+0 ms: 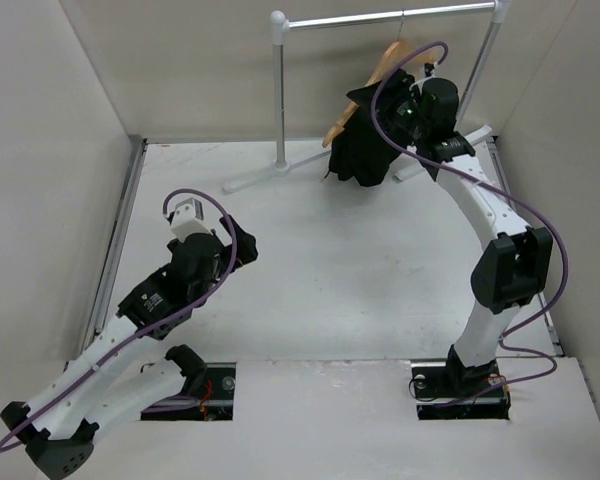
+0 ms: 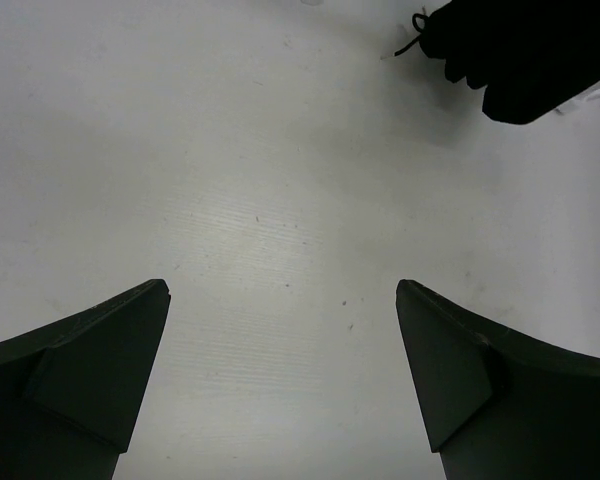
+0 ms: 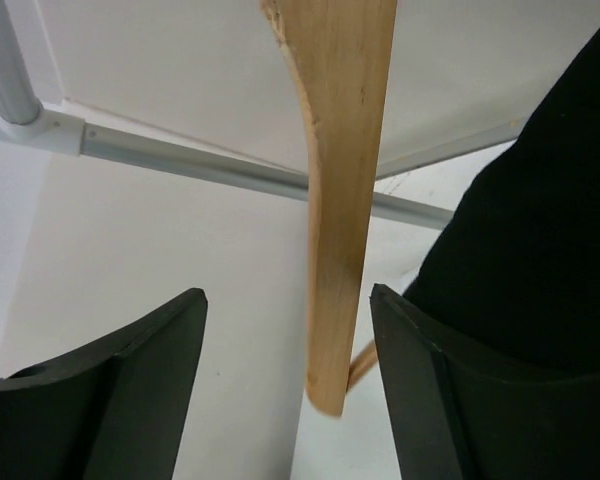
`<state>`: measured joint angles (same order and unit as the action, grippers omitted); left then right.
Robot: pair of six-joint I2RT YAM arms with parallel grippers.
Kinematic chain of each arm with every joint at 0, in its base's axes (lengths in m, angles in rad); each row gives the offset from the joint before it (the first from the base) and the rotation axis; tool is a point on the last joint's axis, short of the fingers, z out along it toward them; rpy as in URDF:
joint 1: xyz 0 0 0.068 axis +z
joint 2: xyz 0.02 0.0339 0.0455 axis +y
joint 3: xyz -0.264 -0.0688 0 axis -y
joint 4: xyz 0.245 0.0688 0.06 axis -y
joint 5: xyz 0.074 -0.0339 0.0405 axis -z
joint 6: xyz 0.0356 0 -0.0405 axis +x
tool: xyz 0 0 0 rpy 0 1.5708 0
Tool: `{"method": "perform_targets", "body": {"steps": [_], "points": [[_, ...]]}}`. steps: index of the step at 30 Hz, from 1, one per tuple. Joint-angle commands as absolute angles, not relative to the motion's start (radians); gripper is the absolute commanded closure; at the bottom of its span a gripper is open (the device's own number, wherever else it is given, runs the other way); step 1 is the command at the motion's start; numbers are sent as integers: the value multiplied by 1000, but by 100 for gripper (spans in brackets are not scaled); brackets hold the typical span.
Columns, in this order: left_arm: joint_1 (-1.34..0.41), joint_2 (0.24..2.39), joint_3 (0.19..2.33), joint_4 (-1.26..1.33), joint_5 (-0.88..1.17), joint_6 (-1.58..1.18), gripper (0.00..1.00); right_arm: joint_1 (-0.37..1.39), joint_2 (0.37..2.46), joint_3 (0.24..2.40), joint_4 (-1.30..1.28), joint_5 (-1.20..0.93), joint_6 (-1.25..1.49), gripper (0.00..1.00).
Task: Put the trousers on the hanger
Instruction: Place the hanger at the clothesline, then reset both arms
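The left gripper (image 2: 280, 290) hung over the bare white table (image 1: 330, 270) with its black jaws spread wide and nothing between them. Farther right, at the back, a light-brown wooden coat hanger (image 3: 345, 150) hung from the grey metal clothes rail (image 1: 380, 17), with the plain black fabric trousers (image 1: 358, 150) bunched on it. The right gripper (image 3: 288, 295) stood with its jaws parted on either side of the hanger's lower tip, with a gap visible on both sides.

Robotics lab test cell. You face a bare white table (image 1: 320, 290) boxed in by plain white panels (image 1: 50, 150). The left arm (image 1: 170, 290) and right arm (image 1: 480, 200) are bolted at its near edge, with purple cables (image 1: 195, 196) exposed and a small metal clothes rail (image 1: 380, 17) as prop.
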<state>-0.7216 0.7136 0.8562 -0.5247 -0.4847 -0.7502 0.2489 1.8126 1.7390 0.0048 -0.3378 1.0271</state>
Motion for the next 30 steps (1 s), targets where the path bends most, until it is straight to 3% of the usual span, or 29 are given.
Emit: {"method": "perform_targets", "body": {"steps": [1,4,6,7,19,30], "points": [[-702,693,842,-518,-469,-762,0,229,1792,1790,40,-333,997,25],[-690,696,850,-518,-468,-761,0,220,1769,1778,3,-313,974,17],[-680,709,862,-518,-463,-756,0,220,1737,1750,-21,-292,947,2],[-674,718,871,-522,-459,-755,0,220,1715,1729,-32,-279,930,0],[-591,922,868,-526,-324,-741,0,215,1195,1105,-190,1,687,0],[-639,1081,821,-468,-262,-752,0,246,824,657,-485,172,730,0]]}}
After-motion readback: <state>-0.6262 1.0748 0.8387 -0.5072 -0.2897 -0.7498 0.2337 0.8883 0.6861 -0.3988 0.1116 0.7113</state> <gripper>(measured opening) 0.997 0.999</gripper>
